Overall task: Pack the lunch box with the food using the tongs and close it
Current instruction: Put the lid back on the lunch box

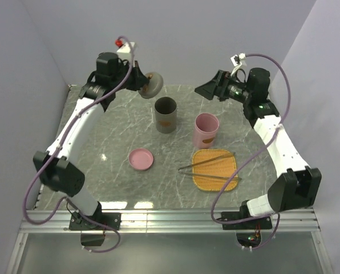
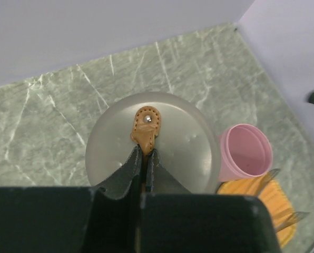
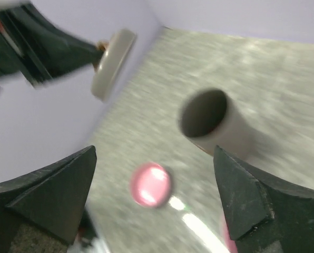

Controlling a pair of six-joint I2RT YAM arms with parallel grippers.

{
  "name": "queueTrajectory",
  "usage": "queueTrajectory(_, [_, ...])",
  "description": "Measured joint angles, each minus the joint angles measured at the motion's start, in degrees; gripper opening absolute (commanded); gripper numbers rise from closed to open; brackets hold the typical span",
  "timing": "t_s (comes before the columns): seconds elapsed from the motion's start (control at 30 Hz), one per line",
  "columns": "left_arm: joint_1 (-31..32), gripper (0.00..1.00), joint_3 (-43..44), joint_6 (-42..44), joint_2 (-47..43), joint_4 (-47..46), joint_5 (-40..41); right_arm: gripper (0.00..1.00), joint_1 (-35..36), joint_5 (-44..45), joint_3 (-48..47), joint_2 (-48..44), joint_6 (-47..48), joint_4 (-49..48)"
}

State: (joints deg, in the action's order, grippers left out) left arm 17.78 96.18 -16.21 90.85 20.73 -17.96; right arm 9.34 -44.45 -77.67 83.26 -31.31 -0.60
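Long thin silver metal tongs [image 1: 188,167] lie flat across the square orange woven tray [image 1: 215,181] on the table [image 1: 113,131], arms spread apart. The left tool [image 2: 145,158] pinches the tan tab [image 2: 145,124] of a round grey lid [image 2: 178,142]. The right tool [image 3: 155,150] is wide open, holding nothing.
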Motion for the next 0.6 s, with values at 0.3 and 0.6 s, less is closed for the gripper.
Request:
queueTrajectory(0.3, [4.2,0.0,19.0,12.7,15.2,16.3,5.3,1.0,-4.2,7.5,-1.5,-9.7,21.0,21.6])
queueTrajectory(0.6, [12.2,0.0,23.2,18.6,23.4,22.2,11.9,1.0,-7.2,10.3,-2.8,-13.1,28.3,29.9])
